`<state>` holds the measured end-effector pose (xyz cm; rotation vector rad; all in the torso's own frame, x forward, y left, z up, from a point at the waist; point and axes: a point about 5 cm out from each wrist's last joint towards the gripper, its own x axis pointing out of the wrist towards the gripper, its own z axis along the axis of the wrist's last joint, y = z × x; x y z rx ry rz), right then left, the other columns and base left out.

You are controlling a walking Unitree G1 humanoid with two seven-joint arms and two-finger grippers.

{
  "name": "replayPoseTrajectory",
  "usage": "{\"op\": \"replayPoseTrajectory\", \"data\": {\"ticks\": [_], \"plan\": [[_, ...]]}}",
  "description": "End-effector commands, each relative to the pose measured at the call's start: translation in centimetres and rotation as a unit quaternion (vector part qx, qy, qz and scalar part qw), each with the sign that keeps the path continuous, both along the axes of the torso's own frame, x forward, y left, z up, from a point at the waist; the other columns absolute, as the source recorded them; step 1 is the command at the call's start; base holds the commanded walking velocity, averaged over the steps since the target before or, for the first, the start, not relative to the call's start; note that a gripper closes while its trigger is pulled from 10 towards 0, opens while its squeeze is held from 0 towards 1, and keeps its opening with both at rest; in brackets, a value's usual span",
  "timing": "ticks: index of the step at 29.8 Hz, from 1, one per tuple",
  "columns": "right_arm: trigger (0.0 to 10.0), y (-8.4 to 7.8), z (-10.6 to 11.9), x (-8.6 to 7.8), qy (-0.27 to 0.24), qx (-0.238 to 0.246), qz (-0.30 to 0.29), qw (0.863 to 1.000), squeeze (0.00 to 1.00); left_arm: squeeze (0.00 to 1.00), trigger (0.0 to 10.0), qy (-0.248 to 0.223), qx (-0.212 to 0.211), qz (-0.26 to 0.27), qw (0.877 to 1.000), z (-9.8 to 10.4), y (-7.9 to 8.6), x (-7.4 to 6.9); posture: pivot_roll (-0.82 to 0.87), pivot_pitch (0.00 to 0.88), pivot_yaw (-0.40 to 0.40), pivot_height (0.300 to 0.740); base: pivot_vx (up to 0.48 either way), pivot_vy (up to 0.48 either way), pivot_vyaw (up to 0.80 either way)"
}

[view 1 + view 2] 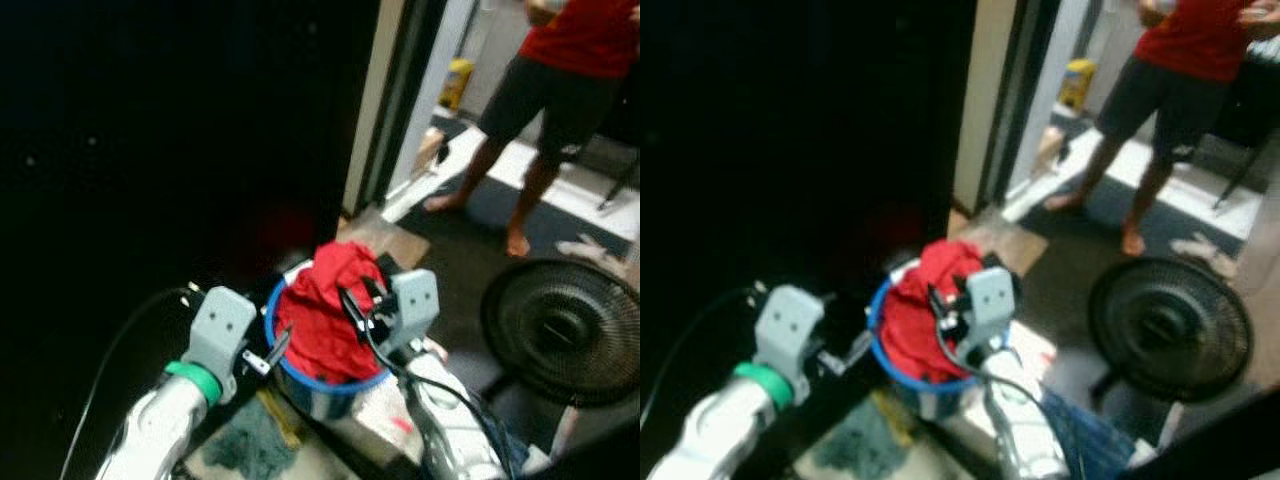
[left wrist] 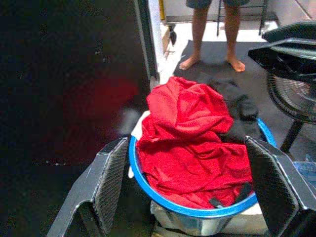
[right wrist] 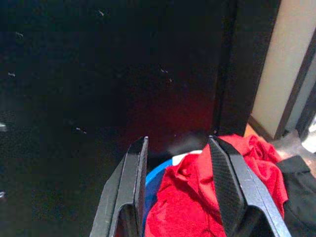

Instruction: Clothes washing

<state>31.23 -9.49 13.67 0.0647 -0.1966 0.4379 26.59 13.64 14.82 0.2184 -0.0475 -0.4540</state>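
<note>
1. The red garment (image 1: 330,315) lies heaped in the blue basin (image 1: 300,370), which sits on the floor before the dark wall, with a black cloth (image 2: 237,111) tucked on its far side.
2. Our right gripper (image 1: 355,305) hovers right over the heap, fingers spread, so it is the nearer arm.
3. Our left gripper (image 1: 275,350) moves just beside the basin's rim, fingers also spread.
4. We judge the next move a short drop onto the cloth.
</note>
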Motion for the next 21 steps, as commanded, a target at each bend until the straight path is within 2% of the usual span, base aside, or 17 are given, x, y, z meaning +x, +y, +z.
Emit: {"op": "replayPoseTrajectory", "data": {"ticks": [1,6,9,12,15,16,19,21], "plan": [[10.0,-0.5,-0.3,0.0,0.006,-0.005,-0.007,1.0,0.0,0.0,10.0,0.001,-0.001,0.0,1.0,0.0,-0.1,0.0,0.09,0.073,0.009,0.74,0.0,0.0,0.0],[10.0,-0.4,-0.3,0.1,0.001,-0.005,-0.006,1.0,0.0,0.0,10.0,-0.013,-0.011,0.012,1.0,0.4,0.2,0.5,0.09,0.07,0.008,0.74,0.0,0.0,0.0],[10.0,-0.3,-0.3,0.2,-0.001,-0.003,-0.005,1.0,0.0,0.0,10.0,-0.014,-0.047,0.035,0.998,0.7,0.5,0.8,0.09,0.07,0.008,0.74,0.0,0.0,0.0],[10.0,-0.4,-0.6,0.2,0.004,-0.002,-0.01,1.0,0.0,0.0,10.0,-0.011,-0.05,0.039,0.998,0.6,0.5,0.9,0.09,0.072,0.007,0.74,0.0,0.0,0.0],[10.0,-0.7,-1.5,0.2,0.021,-0.002,-0.022,1.0,0.0,0.0,10.0,-0.002,-0.042,0.064,0.997,-0.4,0.6,1.2,0.09,0.073,0.007,0.74,0.0,0.0,0.0],[10.0,-1.1,-3.6,0.2,0.054,-0.029,-0.041,0.997,0.0,0.0,10.0,0.029,-0.041,0.099,0.994,-2.2,1.1,1.5,0.08,0.073,0.005,0.74,0.0,0.0,0.0],[10.0,-1.2,-4.3,0.2,0.067,-0.041,-0.048,0.996,0.0,0.0,10.0,0.039,-0.037,0.109,0.993,-2.8,1.4,1.5,0.08,0.073,0.004,0.74,0.0,0.0,0.0],[10.0,-1.4,-6.0,-0.1,0.099,-0.055,-0.056,0.992,0.0,0.0,10.0,0.067,-0.036,0.124,0.989,-4.4,1.9,1.3,0.08,0.074,0.0,0.74,0.0,0.0,0.0]]}}
